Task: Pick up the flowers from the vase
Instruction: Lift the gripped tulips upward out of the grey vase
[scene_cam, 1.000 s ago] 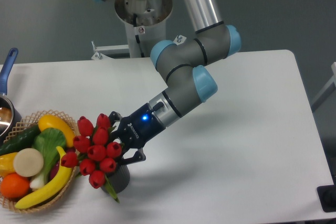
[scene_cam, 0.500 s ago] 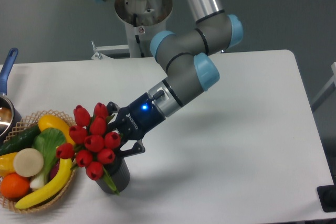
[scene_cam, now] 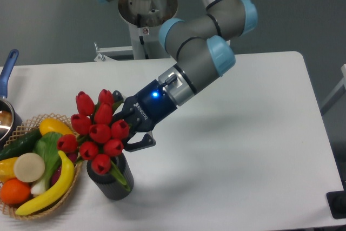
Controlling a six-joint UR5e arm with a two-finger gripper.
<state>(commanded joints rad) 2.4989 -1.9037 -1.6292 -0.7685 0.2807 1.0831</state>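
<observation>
The flowers (scene_cam: 96,131) are a bunch of red tulip buds with green leaves, held above the vase. A green leaf hangs down in front of the vase. The vase (scene_cam: 110,181) is a small dark grey cylinder standing on the white table near the front left. My gripper (scene_cam: 128,124) comes in from the right at a slant and is shut on the flowers just behind the buds. The fingertips are partly hidden by the buds.
A woven wicker basket (scene_cam: 33,121) with a banana, orange, cucumber and other fruit stands left of the vase, close to the flowers. A pot with a blue handle (scene_cam: 7,68) is at the far left edge. The arm's base (scene_cam: 146,9) stands behind the table.
My gripper has moved up with the flowers in it. The buds have risen and more of the vase rim and body now shows below them.
</observation>
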